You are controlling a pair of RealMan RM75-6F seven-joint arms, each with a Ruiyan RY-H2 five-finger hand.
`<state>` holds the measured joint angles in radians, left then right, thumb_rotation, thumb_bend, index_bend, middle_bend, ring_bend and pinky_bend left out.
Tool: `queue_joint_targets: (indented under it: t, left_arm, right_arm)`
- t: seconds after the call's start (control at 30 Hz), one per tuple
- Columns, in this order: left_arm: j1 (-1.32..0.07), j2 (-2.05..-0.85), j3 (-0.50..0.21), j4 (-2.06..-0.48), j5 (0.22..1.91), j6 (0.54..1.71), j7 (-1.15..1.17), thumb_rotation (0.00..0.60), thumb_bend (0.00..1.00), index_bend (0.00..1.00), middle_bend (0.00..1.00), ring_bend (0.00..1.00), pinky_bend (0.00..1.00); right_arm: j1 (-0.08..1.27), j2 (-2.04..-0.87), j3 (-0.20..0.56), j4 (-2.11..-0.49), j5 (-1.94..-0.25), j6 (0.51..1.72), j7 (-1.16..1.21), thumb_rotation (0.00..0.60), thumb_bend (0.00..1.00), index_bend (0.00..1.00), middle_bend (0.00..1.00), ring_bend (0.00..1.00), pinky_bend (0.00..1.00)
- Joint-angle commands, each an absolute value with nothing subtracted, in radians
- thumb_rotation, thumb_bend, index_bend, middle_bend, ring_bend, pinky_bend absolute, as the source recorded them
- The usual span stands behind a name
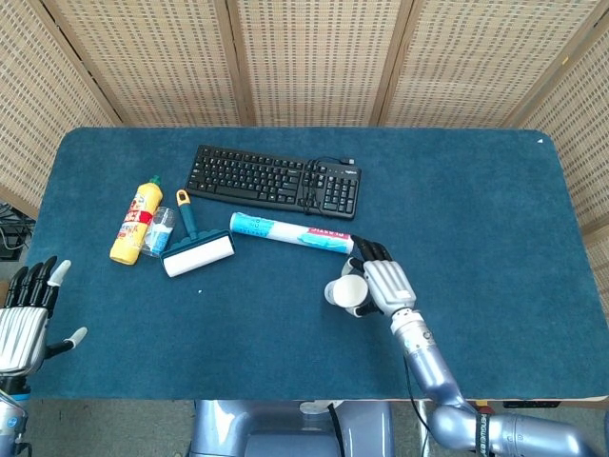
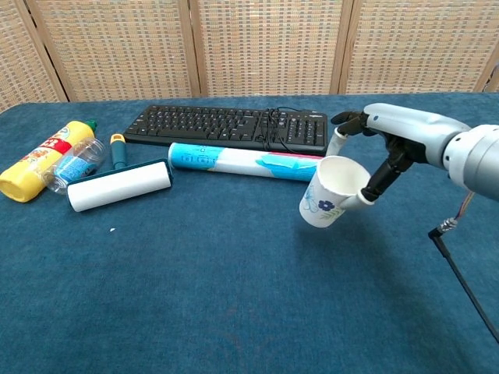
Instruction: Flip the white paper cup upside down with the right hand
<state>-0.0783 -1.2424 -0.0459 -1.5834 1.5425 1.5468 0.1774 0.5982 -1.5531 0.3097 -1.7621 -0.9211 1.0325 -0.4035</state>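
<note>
My right hand grips a white paper cup with a blue flower print. The cup is lifted off the blue table and tilted, its open mouth facing up and toward the hand, its base pointing down to the left. The thumb presses the cup's rim side and the index fingertip is at its far wall. My left hand hovers open at the table's near left corner, fingers spread, holding nothing; it is absent from the chest view.
A black keyboard lies at the back centre. Just behind the cup lies a white and blue tube. A lint roller, a small clear bottle and a yellow bottle sit at the left.
</note>
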Motion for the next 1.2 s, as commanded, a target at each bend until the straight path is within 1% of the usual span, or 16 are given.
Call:
queue_joint_targets:
  t: [0.03,0.2,0.33,0.5,0.57,0.63,0.77,0.87,1.0,1.03,1.2]
  left_arm:
    - [-0.079,-1.247,-0.045,-1.58,1.543,1.547,0.181,0.6,0.16,0.0,0.0,0.0,0.0]
    - [-0.08,-1.248,-0.048,-1.577,1.537,1.546,0.18,0.6,0.16,0.0,0.0,0.0,0.0]
    - [-0.081,-1.248,-0.05,-1.574,1.533,1.544,0.175,0.6,0.16,0.0,0.0,0.0,0.0]
    - [-0.083,-1.25,-0.049,-1.572,1.532,1.54,0.178,0.6,0.16,0.0,0.0,0.0,0.0]
    - [-0.083,-1.251,-0.049,-1.572,1.533,1.541,0.179,0.6,0.16,0.0,0.0,0.0,0.0]
    - [-0.083,-1.252,-0.048,-1.572,1.535,1.542,0.18,0.6,0.16,0.0,0.0,0.0,0.0]
    - [-0.082,-1.251,-0.047,-1.574,1.535,1.542,0.18,0.6,0.16,0.0,0.0,0.0,0.0]
    - [-0.082,-1.251,-0.046,-1.575,1.537,1.544,0.179,0.6,0.16,0.0,0.0,0.0,0.0]
    - [-0.081,-1.248,-0.046,-1.577,1.54,1.55,0.175,0.6,0.16,0.0,0.0,0.0,0.0]
    - [-0.079,-1.246,-0.047,-1.58,1.542,1.553,0.171,0.6,0.16,0.0,0.0,0.0,0.0]
    - [-0.079,-1.241,-0.046,-1.581,1.544,1.554,0.161,0.6,0.16,0.0,0.0,0.0,0.0]
  right_arm:
    - [0.626,-1.594,0.328,-1.701,-0.887,0.995,-0.342,0.6,0.25,0.43,0.05,0.0,0.0]
    - [0.646,-1.634,0.33,-1.624,-0.86,0.963,-0.279,0.6,0.25,0.43,0.05,0.0,0.0]
    - [0.648,-1.645,0.312,-1.558,-0.841,0.937,-0.241,0.6,0.25,0.43,0.05,0.0,0.0]
    - [0.645,-1.625,0.291,-1.514,-0.841,0.93,-0.235,0.6,0.25,0.43,0.03,0.0,0.0]
    - [0.644,-1.612,0.284,-1.512,-0.839,0.94,-0.249,0.6,0.25,0.41,0.01,0.0,0.0]
    - [0.639,-1.595,0.275,-1.516,-0.841,0.961,-0.27,0.6,0.25,0.38,0.0,0.0,0.0]
    - [0.629,-1.565,0.245,-1.548,-0.855,1.014,-0.333,0.6,0.25,0.28,0.0,0.0,0.0]
    - [0.624,-1.556,0.237,-1.57,-0.86,1.034,-0.35,0.6,0.24,0.24,0.0,0.0,0.0]
    - [0.616,-1.547,0.219,-1.616,-0.873,1.067,-0.377,0.6,0.24,0.23,0.0,0.0,0.0]
    - [0.616,-1.55,0.196,-1.647,-0.892,1.086,-0.416,0.6,0.24,0.23,0.0,0.0,0.0]
    - [0.615,-1.584,0.166,-1.723,-0.873,1.158,-0.526,0.6,0.24,0.23,0.0,0.0,0.0]
